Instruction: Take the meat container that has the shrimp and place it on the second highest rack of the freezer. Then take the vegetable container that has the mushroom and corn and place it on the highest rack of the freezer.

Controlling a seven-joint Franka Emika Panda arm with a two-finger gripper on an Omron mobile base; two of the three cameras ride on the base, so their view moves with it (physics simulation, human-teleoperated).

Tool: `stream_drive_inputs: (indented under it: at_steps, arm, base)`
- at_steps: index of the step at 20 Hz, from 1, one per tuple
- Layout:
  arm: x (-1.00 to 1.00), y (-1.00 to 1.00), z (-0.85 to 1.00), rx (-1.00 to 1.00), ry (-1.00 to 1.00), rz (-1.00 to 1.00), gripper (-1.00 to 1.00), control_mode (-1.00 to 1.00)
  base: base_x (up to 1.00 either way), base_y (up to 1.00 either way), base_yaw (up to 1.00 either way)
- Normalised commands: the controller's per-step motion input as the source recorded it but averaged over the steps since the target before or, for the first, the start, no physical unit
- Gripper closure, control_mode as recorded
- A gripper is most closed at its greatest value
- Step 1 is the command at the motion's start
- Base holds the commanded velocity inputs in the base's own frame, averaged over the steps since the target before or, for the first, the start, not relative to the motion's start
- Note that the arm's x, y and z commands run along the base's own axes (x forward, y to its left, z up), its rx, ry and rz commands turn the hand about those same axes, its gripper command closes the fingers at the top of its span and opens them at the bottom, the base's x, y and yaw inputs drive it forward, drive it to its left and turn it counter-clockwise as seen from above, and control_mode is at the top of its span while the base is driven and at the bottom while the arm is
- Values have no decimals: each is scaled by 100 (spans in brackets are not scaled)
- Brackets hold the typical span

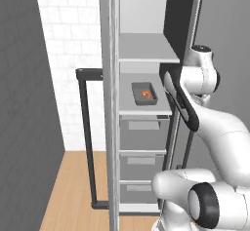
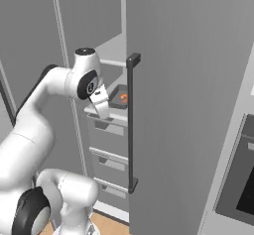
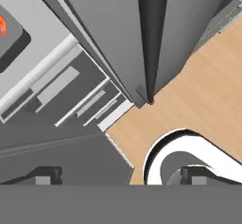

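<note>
The arm (image 1: 215, 127) is glossy white with rounded, tube-like links, dark grey caps and bands at its joints, and a gripper (image 3: 120, 175) ending in two small dark, blocky fingertips (image 3: 45, 175).

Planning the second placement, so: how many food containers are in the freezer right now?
1: the shrimp container sits on a rack just above the drawers, with the bare rack above it. Others may be hidden by the door.
</note>
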Motion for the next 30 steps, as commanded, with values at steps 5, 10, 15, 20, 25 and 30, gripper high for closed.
stream_drive_inputs:
  at_steps: [5,10,15,20,25,30]
  arm:
    - [-100,0,20,-12,-23,47,-100,-100]
    - [-100,0,8,0,-37,36,-100,-100]
    - [-96,0,36,0,-29,28,-100,-100]
    - [-58,0,11,-2,-12,13,-100,-100]
    - [0,0,0,0,0,0,-100,-100]
    - [0,0,0,0,0,0,-100,100]
  base:
    - [0,0,0]
    - [0,0,0]
    - [0,0,0]
    - [0,0,0]
    - [0,0,0]
    - [-33,-11,-2]
